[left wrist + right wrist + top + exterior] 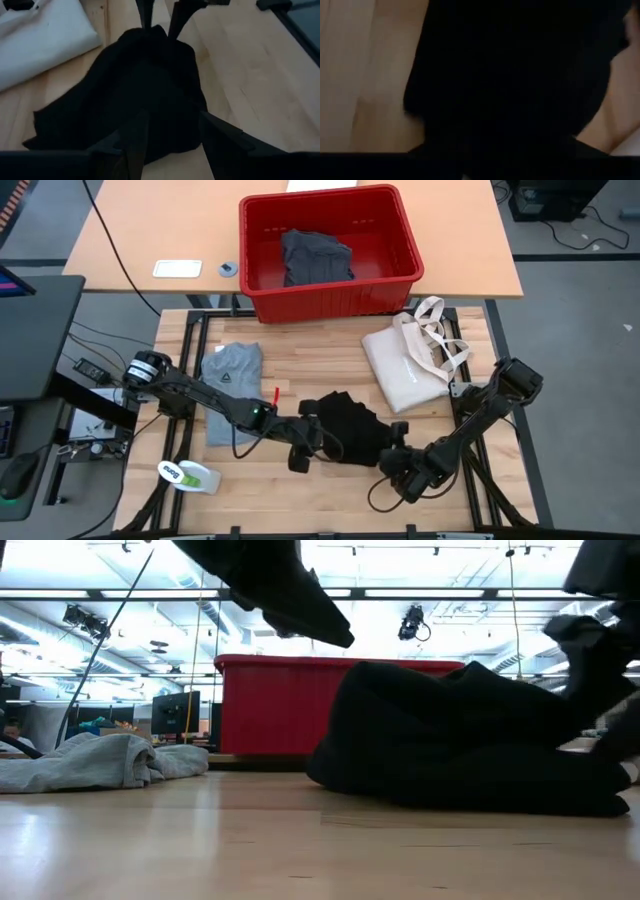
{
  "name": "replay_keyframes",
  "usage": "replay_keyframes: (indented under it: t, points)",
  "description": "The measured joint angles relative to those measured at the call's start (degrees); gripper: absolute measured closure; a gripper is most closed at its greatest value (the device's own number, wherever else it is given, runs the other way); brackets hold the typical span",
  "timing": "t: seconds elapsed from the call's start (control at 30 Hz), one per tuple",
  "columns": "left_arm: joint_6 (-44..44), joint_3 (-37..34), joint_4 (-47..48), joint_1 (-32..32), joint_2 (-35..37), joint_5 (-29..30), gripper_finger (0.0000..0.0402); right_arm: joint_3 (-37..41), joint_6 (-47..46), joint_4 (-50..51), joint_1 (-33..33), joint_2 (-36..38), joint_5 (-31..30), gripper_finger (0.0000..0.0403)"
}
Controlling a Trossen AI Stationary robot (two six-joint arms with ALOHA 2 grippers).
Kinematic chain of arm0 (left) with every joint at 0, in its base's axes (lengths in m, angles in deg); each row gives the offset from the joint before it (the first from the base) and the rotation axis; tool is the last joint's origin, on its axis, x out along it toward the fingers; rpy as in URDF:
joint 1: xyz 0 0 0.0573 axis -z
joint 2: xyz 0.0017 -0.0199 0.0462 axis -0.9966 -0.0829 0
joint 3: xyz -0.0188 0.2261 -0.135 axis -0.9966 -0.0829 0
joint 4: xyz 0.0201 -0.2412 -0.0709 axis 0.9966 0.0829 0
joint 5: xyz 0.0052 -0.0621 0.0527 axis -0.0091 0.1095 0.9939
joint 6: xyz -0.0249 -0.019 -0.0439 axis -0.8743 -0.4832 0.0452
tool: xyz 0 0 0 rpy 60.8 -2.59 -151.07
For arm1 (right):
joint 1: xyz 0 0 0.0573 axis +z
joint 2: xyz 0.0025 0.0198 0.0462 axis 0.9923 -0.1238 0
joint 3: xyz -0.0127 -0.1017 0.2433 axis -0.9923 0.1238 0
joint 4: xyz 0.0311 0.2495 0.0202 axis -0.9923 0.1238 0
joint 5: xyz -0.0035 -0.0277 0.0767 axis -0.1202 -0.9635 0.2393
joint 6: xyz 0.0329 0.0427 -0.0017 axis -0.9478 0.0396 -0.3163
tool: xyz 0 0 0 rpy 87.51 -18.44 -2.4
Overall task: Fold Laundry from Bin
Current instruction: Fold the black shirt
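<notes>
- High view: the large black cloth garment [350, 425] is lying bunched at lower centre of the frame on the pale wooden slatted table [310, 360]. The left pincer [318, 442] is sitting at the garment's left edge, and the right pincer [398, 448] is sitting at its right edge. A light grey T-shirt with a small chest mark [232, 385] is lying flat at centre left. The large red rectangular plastic bin [328, 250] is standing at top centre, holding a dark grey folded cloth [316, 257]. A cream canvas tote bag with loop handles [412, 362] is lying at centre right.
- Low view: the black garment [470, 735] is filling the right half of the frame, the bin [280, 705] is standing behind it, and the grey T-shirt [95, 762] is lying crumpled at left.
- Left wrist view: the left pincer [172, 135] is standing spread over the near edge of the black garment [135, 90], not pinching it; the right pincer's fingers [180, 17] are showing at the top, parted at the garment's far edge.
- Right wrist view: the black garment [520, 75] is filling the middle of the frame; I cannot tell here whether this pincer is pinching cloth.
</notes>
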State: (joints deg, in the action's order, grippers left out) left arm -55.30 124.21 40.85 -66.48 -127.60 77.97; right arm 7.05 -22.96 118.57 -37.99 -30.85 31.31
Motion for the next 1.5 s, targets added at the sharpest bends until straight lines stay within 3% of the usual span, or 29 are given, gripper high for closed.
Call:
replay_keyframes:
  t: [0.13, 0.27, 0.4, 0.53, 0.73, 0.8, 0.93, 1.1, 1.2, 1.33, 1.5]
  points:
    - [-5.7, 0.0, 0.0, 0.8, 0.0, 0.0, 0.0221, -2.2, -10.7, 10.9, 0.1, 1.7, 5.3, 0.016]
    - [-7.9, 0.0, -0.2, 2.6, 0.0, 0.0, 0.0221, -2.4, -25.4, 19.5, 0.5, 2.4, 1.7, 0.0139]
    - [-9.8, 0.0, -0.5, 4.0, -0.1, 0.0, 0.0221, 1.4, -29.3, 16.3, -1.2, 0.2, 0.6, 0.0141]
    - [-12.8, 0.0, -0.4, 5.3, -0.2, 0.0, 0.0221, 2.9, -22.8, 0.4, -3.5, -3.0, 3.1, 0.015]
    - [-16.1, 0.0, -0.4, 6.9, -0.2, 0.0, 0.0221, 1.1, 0.4, -34.2, -2.4, -5.1, 9.6, 0.016]
    - [-16.2, 0.0, -0.4, 7.4, -0.2, 0.0, 0.0221, 1.0, 6.2, -40.3, -1.9, -4.3, 12.2, 0.0161]
    - [-15.7, 0.0, -0.4, 8.9, -0.2, 0.0, 0.0221, 1.1, 7.0, -34.6, -1.2, -0.2, 8.4, 0.0161]
    - [-12.3, 0.0, -0.4, 11.4, -0.2, 0.8, 0.0221, 1.2, 1.6, -22.0, -0.4, 3.6, -5.5, 0.0161]
    - [-15.7, 0.0, -0.4, 12.2, -0.2, 1.6, 0.0221, 1.2, 0.8, -18.9, -1.2, 3.3, -11.6, 0.0161]
    - [-22.3, 0.0, 0.1, 12.8, -0.8, 1.7, 0.0221, 1.5, 5.5, -18.3, -4.7, 0.2, -12.2, 0.0161]
    - [-28.5, 0.1, 7.5, 13.4, -3.0, 3.4, 0.0221, 1.5, 8.0, -24.3, -8.2, -3.6, -4.8, 0.0161]
